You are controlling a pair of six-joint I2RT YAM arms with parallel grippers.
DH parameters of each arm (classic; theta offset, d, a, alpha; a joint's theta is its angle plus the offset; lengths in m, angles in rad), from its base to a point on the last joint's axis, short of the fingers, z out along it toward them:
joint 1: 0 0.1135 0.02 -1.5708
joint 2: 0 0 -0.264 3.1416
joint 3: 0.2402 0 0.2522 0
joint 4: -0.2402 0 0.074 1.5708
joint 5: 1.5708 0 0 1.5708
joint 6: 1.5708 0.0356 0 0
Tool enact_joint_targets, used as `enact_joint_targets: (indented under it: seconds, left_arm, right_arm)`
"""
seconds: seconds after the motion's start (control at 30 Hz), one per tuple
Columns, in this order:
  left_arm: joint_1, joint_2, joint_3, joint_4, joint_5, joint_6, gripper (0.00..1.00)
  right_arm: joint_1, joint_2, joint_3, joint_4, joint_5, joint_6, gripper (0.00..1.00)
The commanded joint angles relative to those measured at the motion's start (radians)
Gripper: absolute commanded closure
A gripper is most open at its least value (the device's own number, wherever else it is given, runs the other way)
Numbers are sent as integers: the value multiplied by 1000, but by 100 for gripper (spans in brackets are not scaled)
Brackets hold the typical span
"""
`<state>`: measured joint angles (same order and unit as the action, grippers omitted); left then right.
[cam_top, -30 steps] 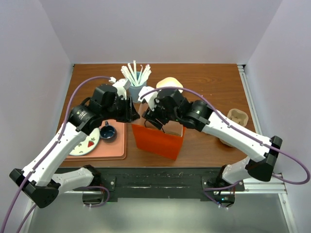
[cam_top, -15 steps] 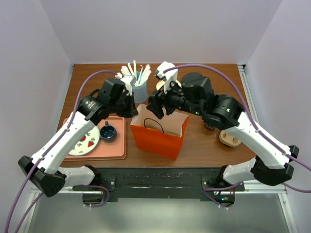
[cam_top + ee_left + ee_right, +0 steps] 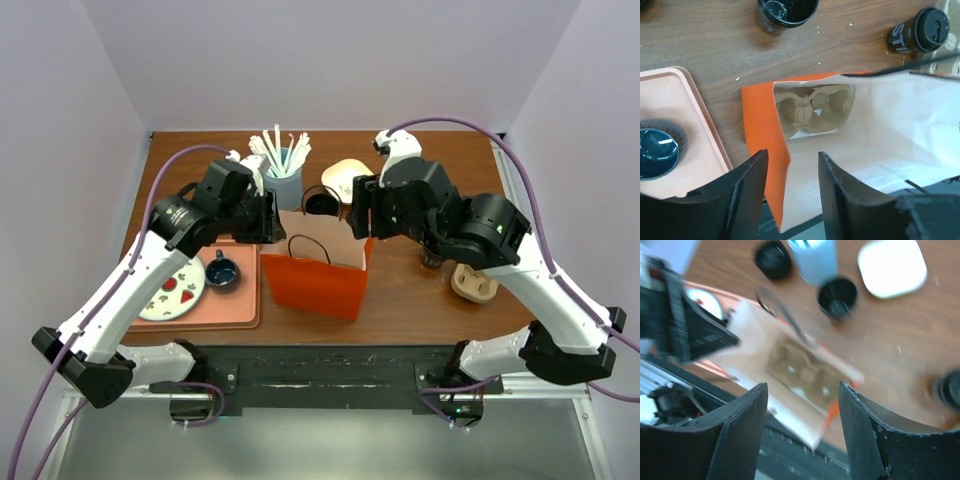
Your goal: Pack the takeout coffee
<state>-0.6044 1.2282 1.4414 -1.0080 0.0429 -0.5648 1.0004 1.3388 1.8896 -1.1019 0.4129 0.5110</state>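
Observation:
The takeout coffee (image 3: 920, 36), a black lidded cup, stands on the table right of the orange paper bag (image 3: 310, 275); in the top view the cup (image 3: 432, 260) is partly hidden under my right arm. A cardboard cup carrier (image 3: 812, 110) lies at the bottom of the bag. My left gripper (image 3: 270, 222) (image 3: 791, 155) is open, its fingers on either side of the bag's left wall. My right gripper (image 3: 358, 215) (image 3: 802, 386) hangs open and empty above the bag's far right corner.
An open black cup (image 3: 320, 201) and a blue tumbler of white straws (image 3: 283, 180) stand behind the bag, next to a cream plate (image 3: 348, 175). A salmon tray (image 3: 240, 300) on the left holds a blue mug (image 3: 221, 270) and a strawberry plate (image 3: 172, 290). A second carrier (image 3: 478, 283) lies at the right.
My right gripper has lifted out of the bag and moved back to the right. My left gripper has opened at the bag's rim. The bag now stands straighter.

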Motion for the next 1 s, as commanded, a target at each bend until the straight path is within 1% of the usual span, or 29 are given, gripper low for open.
enact_joint_targets:
  seconds: [0.0, 0.17, 0.2, 0.37, 0.43, 0.5, 0.53, 0.6, 0.63, 0.67, 0.73, 0.8, 0.97]
  left_arm:
    - [-1, 7, 2, -21, -29, -3, 50]
    - [-1, 27, 14, -20, -40, 28, 53]
    - [-3, 36, 20, -18, -63, 37, 55]
    - [-1, 53, 43, -11, -60, 49, 63]
    - [-3, 45, 36, 3, -51, 46, 69]
    - [-1, 37, 28, 11, -48, 37, 75]
    - [-1, 34, 18, 22, -25, 36, 77]
    - [-3, 21, 7, 31, -9, 23, 83]
    - [-1, 16, -5, 42, -5, 19, 85]
    - [-1, 14, -10, 45, 6, 16, 93]
    - [-1, 4, -12, 55, 15, 2, 100]
    - [-3, 1, 0, 54, 28, -12, 100]
    - [-1, 16, 120, -1, 22, -40, 100]
  right_arm:
    - [0, -50, -44, -174, 69, 170, 39]
    - [0, -56, -155, -102, -6, 210, 41]
    - [0, -40, -162, -99, -6, 224, 42]
    - [0, -20, -244, -95, 20, 247, 45]
    - [0, -26, -277, -60, 33, 238, 48]
    - [0, -18, -291, -46, 35, 233, 54]
    - [1, -13, -302, -41, 32, 233, 55]
    - [0, 6, -308, -49, 41, 230, 63]
    - [1, 13, -308, -65, 52, 228, 69]
    - [1, 14, -307, -67, 62, 224, 84]
    - [0, 10, -290, -67, 79, 209, 99]
    - [0, 10, -261, -78, 87, 198, 100]
    - [0, 42, -94, -157, 92, 193, 100]
